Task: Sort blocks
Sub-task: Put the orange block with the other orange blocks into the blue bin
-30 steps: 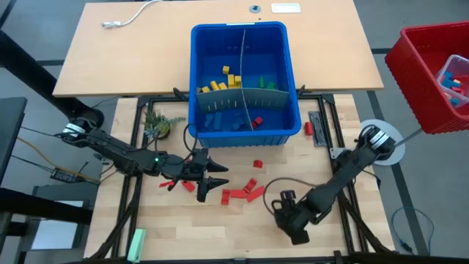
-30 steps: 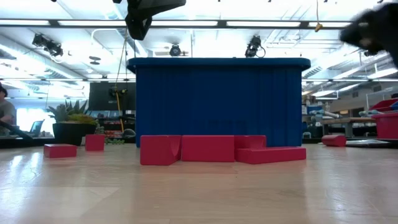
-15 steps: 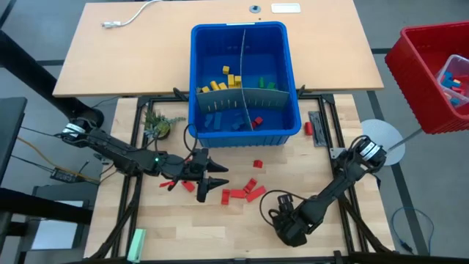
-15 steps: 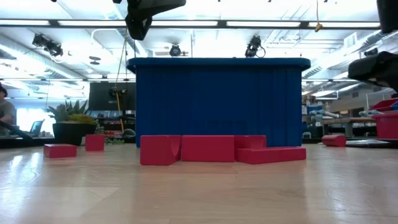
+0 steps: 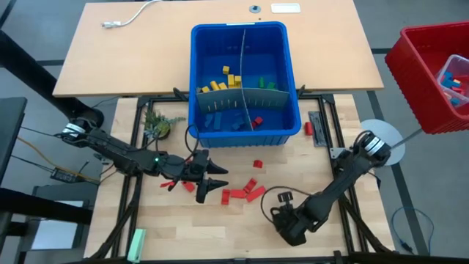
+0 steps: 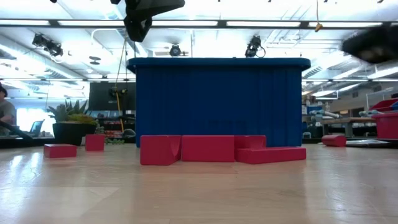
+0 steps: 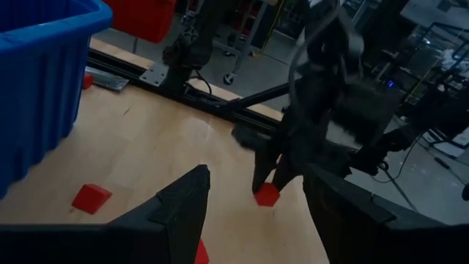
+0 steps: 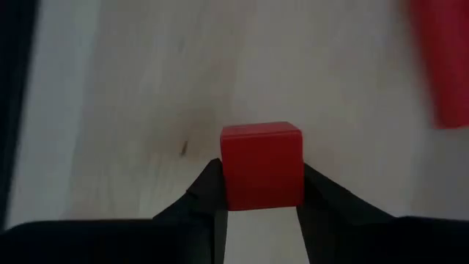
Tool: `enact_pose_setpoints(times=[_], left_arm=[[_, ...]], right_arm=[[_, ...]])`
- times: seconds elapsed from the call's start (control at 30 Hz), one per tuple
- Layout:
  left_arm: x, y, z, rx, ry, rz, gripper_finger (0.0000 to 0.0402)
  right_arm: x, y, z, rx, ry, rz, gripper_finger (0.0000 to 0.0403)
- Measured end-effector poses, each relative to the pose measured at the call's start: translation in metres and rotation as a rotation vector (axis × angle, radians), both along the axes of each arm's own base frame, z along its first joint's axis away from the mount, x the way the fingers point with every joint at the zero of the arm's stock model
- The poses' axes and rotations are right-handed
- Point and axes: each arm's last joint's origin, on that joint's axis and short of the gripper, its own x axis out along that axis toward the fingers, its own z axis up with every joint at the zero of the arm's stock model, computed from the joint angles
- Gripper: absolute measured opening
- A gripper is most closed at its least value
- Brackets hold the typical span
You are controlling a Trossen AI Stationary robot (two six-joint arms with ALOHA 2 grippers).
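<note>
A pale wooden butcher-block table top (image 5: 242, 220) carries everything. At its twelve o'clock edge stands a deep blue plastic bin (image 5: 245, 132). Small red plastic bricks (image 5: 242, 192) lie scattered about the centre, a small potted green plant (image 5: 157, 126) at ten o'clock.

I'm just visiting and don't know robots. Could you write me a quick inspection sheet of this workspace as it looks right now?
Surface: pale wooden table.
Job's things: loose red blocks on the table; blue bin holding yellow, green, blue and red blocks.
Clutter: small potted plant; pale green bar.
Grippers: left gripper open, beside the red blocks; right gripper closed on one red block.
Cables: white cable on the far desk.
Surroundings: red bin to the right; a person far behind.
</note>
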Motion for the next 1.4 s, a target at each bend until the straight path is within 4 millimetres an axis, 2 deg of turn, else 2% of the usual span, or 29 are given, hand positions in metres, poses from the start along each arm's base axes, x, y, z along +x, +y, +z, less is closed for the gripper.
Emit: enact_pose_setpoints(times=[0.13,0.23,0.37,0.53,0.7,1.0,1.17,1.4], left_arm=[[0.0,0.0,0.0,-0.001,-0.002,0.0,0.0232],[0.0,0.0,0.0,-0.001,-0.002,0.0,0.0232],[0.0,0.0,0.0,0.0,-0.002,0.001,0.0232],[0.0,0.0,0.0,-0.001,-0.002,0.001,0.0232],[0.0,0.0,0.002,-0.034,-0.013,0.005,0.0232],[0.0,0.0,0.002,-0.036,-0.014,0.005,0.0232],[0.0,0.0,0.002,-0.036,-0.013,0.005,0.0232],[0.0,0.0,0.001,-0.032,-0.006,0.004,0.0232]], right_arm=[[0.003,-0.017,0.047,-0.015,-0.163,-0.079,0.0115],[0.004,-0.039,0.087,-0.018,-0.324,-0.171,0.0115],[0.003,-0.081,0.131,0.004,-0.491,-0.346,0.0115],[-0.001,-0.139,0.164,-0.038,-0.656,-0.608,0.0122],[0.001,-0.186,0.175,-0.15,-0.708,-0.755,0.0127],[0.012,-0.252,0.165,-0.269,-0.647,-0.976,0.0126],[0.019,-0.27,0.156,-0.26,-0.588,-1.006,0.014],[0.022,-0.275,0.152,-0.257,-0.566,-1.004,0.0203]])
